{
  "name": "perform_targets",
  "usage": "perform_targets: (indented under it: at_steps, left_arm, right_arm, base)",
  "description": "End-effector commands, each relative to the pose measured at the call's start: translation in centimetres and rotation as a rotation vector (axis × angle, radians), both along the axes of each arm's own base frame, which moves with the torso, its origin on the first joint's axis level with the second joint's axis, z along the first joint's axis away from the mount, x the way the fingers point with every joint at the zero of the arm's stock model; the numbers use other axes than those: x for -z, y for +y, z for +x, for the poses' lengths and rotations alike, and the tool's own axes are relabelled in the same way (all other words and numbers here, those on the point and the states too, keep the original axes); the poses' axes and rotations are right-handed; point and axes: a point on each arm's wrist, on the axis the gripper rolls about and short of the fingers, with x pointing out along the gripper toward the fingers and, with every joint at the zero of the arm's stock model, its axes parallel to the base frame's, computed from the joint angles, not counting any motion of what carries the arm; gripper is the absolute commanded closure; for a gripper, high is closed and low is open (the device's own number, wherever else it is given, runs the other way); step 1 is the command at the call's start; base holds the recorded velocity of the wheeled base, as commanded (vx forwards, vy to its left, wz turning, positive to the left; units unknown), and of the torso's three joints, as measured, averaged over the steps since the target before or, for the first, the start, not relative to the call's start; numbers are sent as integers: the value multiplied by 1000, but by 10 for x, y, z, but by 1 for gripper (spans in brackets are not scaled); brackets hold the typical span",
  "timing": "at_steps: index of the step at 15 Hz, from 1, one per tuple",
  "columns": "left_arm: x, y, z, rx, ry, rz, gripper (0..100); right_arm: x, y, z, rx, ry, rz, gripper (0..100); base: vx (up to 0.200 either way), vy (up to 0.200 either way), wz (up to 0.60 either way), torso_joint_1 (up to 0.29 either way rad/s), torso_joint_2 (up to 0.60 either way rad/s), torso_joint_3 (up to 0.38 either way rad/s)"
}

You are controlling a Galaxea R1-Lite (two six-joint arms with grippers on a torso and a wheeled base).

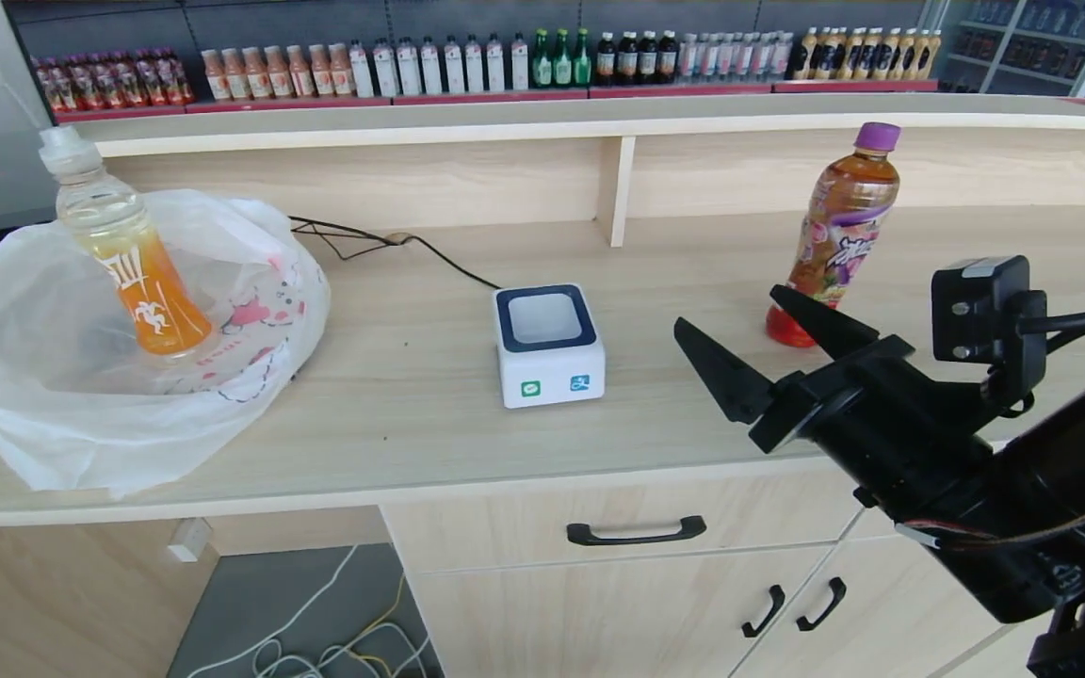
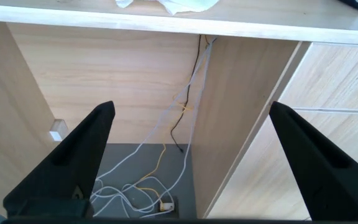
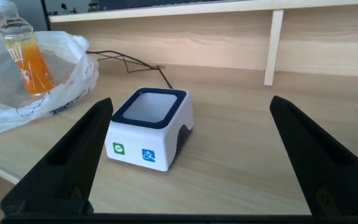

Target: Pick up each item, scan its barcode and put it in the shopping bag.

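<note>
With the right gripper [image 1: 726, 309] spread wide, we should centre its jaws on the purple-capped bottle [image 1: 839, 235] right of the scanner [image 1: 547, 344] and grip mid-body, keeping it upright.

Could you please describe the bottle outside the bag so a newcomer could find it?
On the pale wooden counter, look right of the white scanner box. The upright amber drink bottle there has a purple cap, unlike the orange bottle in the plastic bag.

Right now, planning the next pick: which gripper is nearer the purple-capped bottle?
Right. The right gripper hangs open above the counter, just short of the bottle. The left gripper is open in front of the counter edge, facing the cables, far off.
</note>
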Motion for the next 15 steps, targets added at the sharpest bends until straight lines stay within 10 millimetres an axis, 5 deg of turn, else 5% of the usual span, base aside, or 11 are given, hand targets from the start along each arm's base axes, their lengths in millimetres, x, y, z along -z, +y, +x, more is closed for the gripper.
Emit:
perform_targets:
  at_steps: [1, 8, 15]
  left_arm:
    - [0, 0, 0, -1, 0, -1, 0]
    - [0, 0, 0, -1, 0, 1, 0]
    - [0, 0, 0, 0, 0, 9, 0]
  right_arm:
    - [1, 0, 0, 1, 1, -3, 0]
    - [2, -2, 1, 9, 5, -5, 0]
    - [5, -4, 2, 32, -10, -54, 0]
  base:
    - [0, -200, 0, 2, 2, 2]
    - [0, -200, 0, -1, 3, 2]
    - [0, 0, 0, 0, 0, 0]
